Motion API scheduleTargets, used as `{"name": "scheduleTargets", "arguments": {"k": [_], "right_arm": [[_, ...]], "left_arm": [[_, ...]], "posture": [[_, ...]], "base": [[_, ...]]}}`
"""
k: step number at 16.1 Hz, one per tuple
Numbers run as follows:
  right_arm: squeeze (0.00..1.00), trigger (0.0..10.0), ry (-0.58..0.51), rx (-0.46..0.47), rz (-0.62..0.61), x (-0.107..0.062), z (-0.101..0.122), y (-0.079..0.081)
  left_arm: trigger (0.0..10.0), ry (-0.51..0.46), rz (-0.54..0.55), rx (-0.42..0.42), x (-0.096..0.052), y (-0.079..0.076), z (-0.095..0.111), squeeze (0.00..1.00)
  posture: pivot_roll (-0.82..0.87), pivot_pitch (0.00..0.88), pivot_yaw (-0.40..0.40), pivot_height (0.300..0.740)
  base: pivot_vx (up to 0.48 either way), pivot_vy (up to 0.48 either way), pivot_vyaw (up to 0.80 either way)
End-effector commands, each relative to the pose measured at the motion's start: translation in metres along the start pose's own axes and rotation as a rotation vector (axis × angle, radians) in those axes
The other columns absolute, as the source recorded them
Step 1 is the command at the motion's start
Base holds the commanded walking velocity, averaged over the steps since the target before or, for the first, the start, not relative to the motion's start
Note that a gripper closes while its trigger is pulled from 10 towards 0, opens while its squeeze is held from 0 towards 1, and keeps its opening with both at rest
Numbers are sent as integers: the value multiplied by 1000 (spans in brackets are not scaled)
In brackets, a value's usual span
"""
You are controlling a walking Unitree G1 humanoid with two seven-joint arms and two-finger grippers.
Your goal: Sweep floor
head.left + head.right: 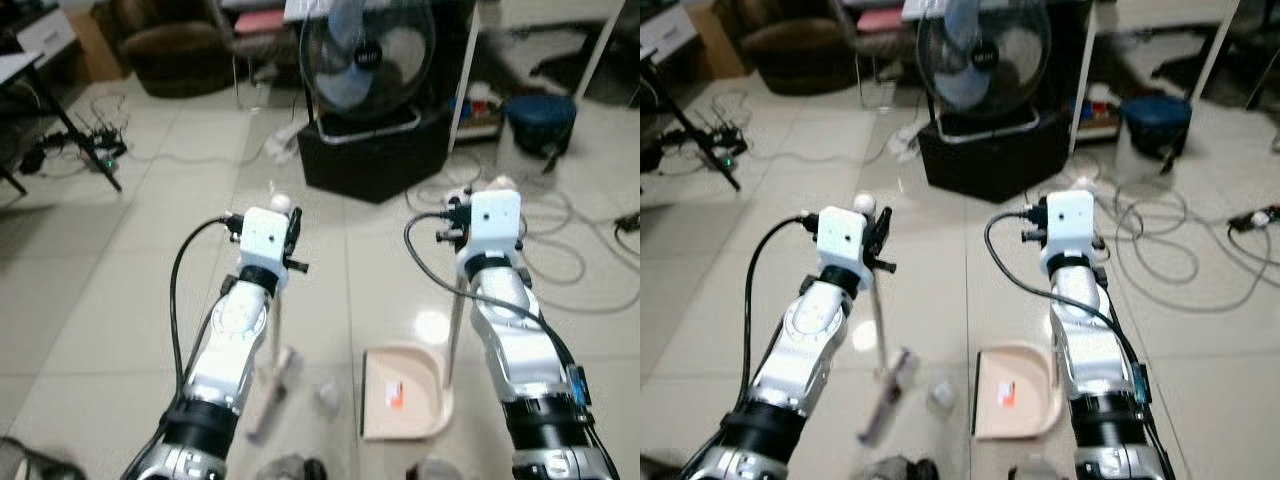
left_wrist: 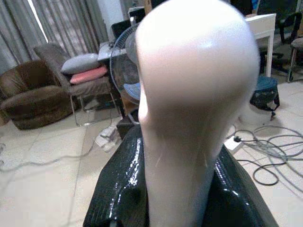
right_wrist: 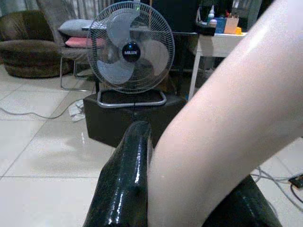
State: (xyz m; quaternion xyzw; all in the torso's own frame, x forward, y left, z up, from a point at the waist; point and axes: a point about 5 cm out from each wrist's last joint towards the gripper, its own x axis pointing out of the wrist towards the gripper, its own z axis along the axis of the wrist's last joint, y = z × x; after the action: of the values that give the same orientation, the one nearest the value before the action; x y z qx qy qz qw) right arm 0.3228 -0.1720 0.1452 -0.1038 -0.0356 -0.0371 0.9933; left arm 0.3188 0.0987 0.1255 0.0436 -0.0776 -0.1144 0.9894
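The left gripper point(image 1: 288, 228) is clamped on the rounded top of a broom handle point(image 1: 277, 320), and the left wrist view shows that pale, glossy knob point(image 2: 189, 94) bulging up between the 2 black fingers point(image 2: 118, 189). The thin handle runs down to the broom head point(image 1: 272, 392), which rests on the floor point(image 1: 100, 330) just left of a small pale crumpled scrap point(image 1: 328, 396); the head is blurred, so its bristles cannot be made out. The right gripper point(image 1: 470, 205) is closed around the upright handle of a dustpan point(image 1: 405, 393), and in the right wrist view the smooth cream handle point(image 3: 222, 127) crosses between its shiny black fingers point(image 3: 128, 179). The pan sits flat on the tiles just right of the scrap, a shallow beige plastic tray with a raised curved rim and a small orange label inside. Both tools look light and stiff, so they should swing easily, but the polished plastic handles look slippery and could twist in a narrow 2-finger hold. Gripping at the very top gives reach yet little leverage over the broom head, so short, gentle strokes toward the pan seem wise. The scrap looks light enough to skitter across the glossy, reflective tiles. Farther ahead stand a round fan point(image 1: 365, 55) with a wire cage on a dark box point(image 1: 375, 150), loose cables point(image 1: 560, 250), and a brown armchair point(image 1: 185, 50).
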Motion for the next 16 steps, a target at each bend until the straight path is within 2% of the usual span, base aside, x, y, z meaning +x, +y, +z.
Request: {"name": "scheduleTargets", "arguments": {"k": [1, 3, 6, 10, 12, 14, 15, 16], "right_arm": [[0, 10000, -48, -12, -18, 1, 7, -3], [0, 10000, -57, -26, -27, 4, 3, -8], [0, 10000, -93, -52, -47, 7, 2, -15], [0, 10000, -152, -84, -58, 11, 7, -8], [0, 10000, -194, -110, -61, 14, 7, 8], [0, 10000, -253, -92, -20, 13, 16, 30], [0, 10000, -283, -83, 24, 9, 21, 45], [0, 10000, -294, -114, 99, 0, 19, 69]], "left_arm": [[10000, -49, 27, -14, 6, 5, 10, 0], [10000, -84, 26, -18, 13, 2, 13, 0], [10000, -146, 76, -20, 22, 2, 21, 0], [10000, -147, 72, -6, 28, 0, 18, 0], [10000, -134, 58, -1, 33, -7, 14, 0], [10000, -131, 47, -7, 36, -11, 13, 0], [10000, -131, 43, -7, 37, -13, 13, 0], [10000, -125, 49, -7, 41, -13, 13, 0]], "posture": [[-61, 225, 183, 740], [-35, 287, 198, 740], [-16, 318, 229, 740], [-8, 354, 258, 740], [-1, 371, 270, 740], [-5, 372, 273, 740], [-9, 371, 273, 740], [-12, 371, 272, 740]], "base": [[0, 0, 0], [0, 0, 0], [0, 0, 0], [0, 0, 0], [0, 0, 0], [0, 0, 0], [0, 0, 0], [0, 0, 0]]}}
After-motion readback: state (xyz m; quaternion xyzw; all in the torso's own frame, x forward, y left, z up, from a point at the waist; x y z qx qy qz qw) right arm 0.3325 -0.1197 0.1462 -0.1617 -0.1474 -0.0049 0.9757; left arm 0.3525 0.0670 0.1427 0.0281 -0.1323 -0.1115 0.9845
